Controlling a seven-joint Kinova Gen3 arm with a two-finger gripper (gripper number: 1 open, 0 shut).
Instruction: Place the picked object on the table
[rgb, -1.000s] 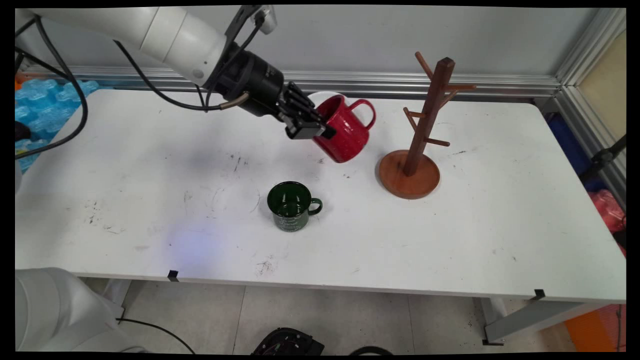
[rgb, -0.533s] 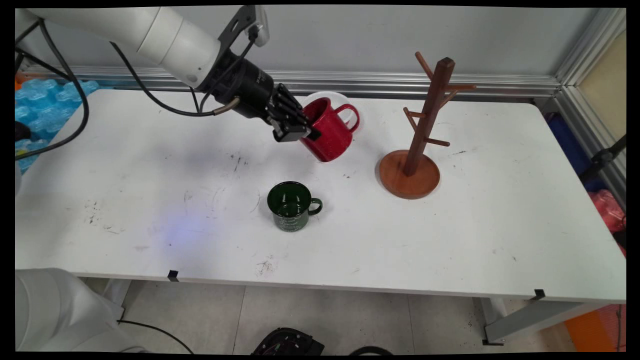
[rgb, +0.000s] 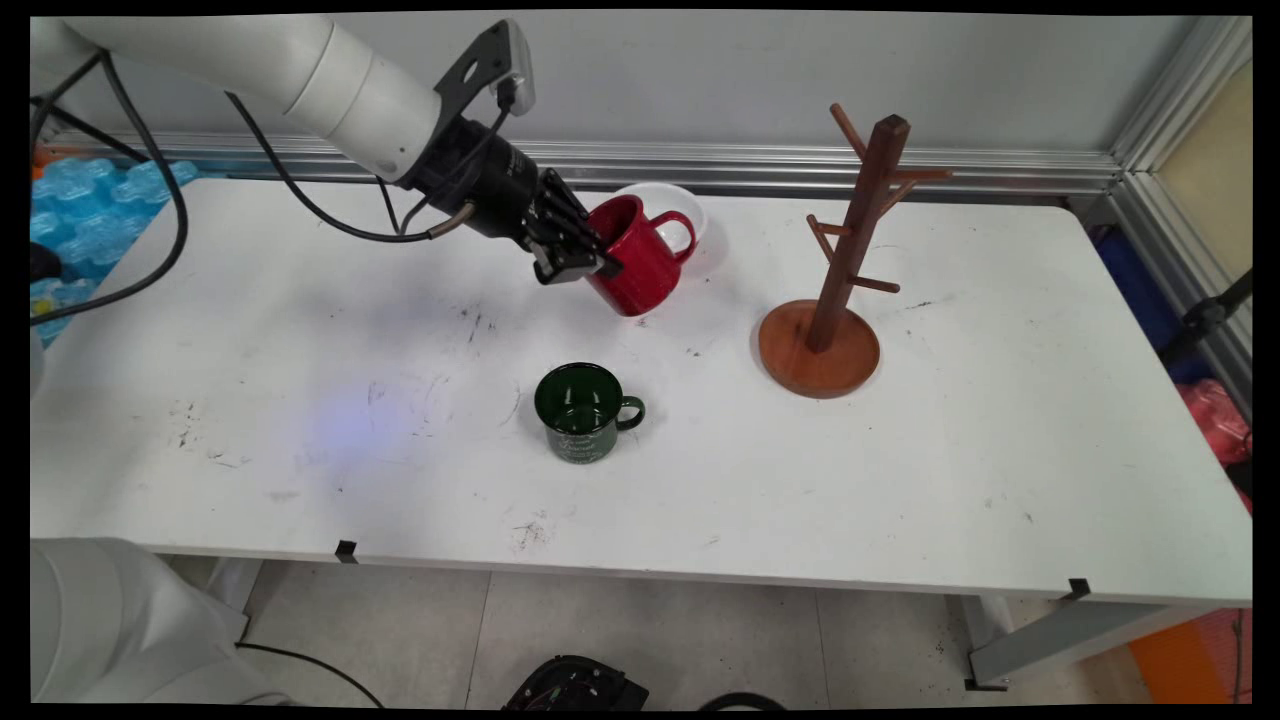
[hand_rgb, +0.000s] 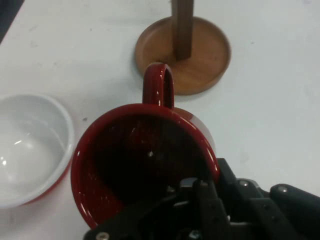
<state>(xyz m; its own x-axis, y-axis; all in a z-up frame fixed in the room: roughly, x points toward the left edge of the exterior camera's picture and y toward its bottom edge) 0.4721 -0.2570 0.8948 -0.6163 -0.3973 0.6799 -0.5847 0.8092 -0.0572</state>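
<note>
Back toward 10 o'clock goes the red mug (rgb: 632, 257), carried away from the rack (rgb: 835, 270) it was beside a second ago; it has also dropped closer to the tabletop (rgb: 900, 470). The gripper (rgb: 580, 262) has its jaws pinching the mug's rim, one finger inside the cup and one outside, seen plainly from the hand camera (hand_rgb: 200, 200). The mug is tilted, its mouth toward the arm, its handle pointing off toward 3 o'clock and the rack. Inside it is dark and looks empty.

At 1 o'clock from the mug, just behind it, sits a white bowl (rgb: 675, 205), empty too; in the hand view the bowl (hand_rgb: 27, 147) lies just beside the mug (hand_rgb: 145, 160).

Nearer me, at 6 o'clock from the red mug and well apart from it, a green mug (rgb: 583, 410) stands upright with its handle to 3 o'clock. Pale lettering shows on its side, too small to read. Its inside is glossy; whether anything is in it I cannot tell.

The wooden rack stands on its round base, pegs bare.
</note>
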